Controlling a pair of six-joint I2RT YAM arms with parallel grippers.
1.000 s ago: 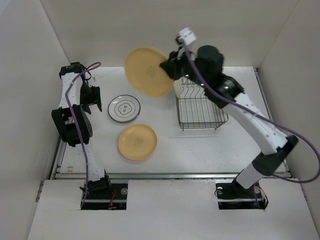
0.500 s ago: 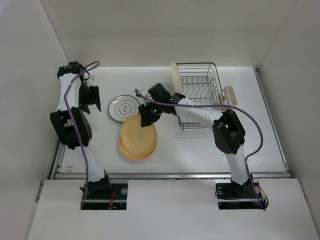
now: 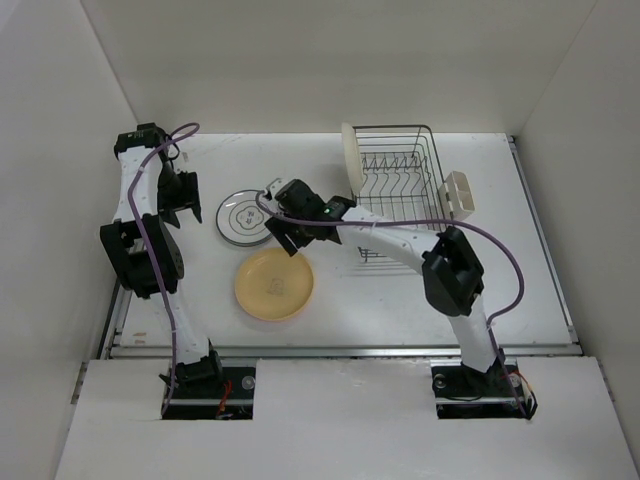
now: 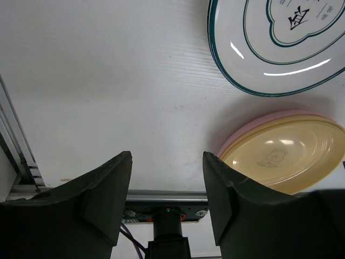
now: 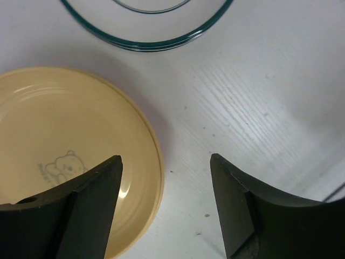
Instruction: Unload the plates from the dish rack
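A yellow-orange plate (image 3: 274, 284) lies flat on the table, stacked on a pink plate (image 4: 249, 136) whose rim peeks out beneath it. Behind it lies a white plate with dark rings (image 3: 248, 217). A cream plate (image 3: 349, 155) stands on edge at the left end of the dark wire dish rack (image 3: 400, 185). My right gripper (image 3: 282, 228) hovers open between the ringed plate and the yellow plate (image 5: 64, 145), holding nothing. My left gripper (image 3: 185, 203) hangs open and empty left of the ringed plate (image 4: 280, 48).
A small cream slotted cup holder (image 3: 458, 192) is fixed to the rack's right side. White walls close in the table on the left, back and right. A metal rail (image 3: 340, 350) runs along the near edge.
My right arm brought the yellow-orange plate down from above the rack onto the stack, opened its jaws and let it go, then drew back slightly. The left arm stayed still.
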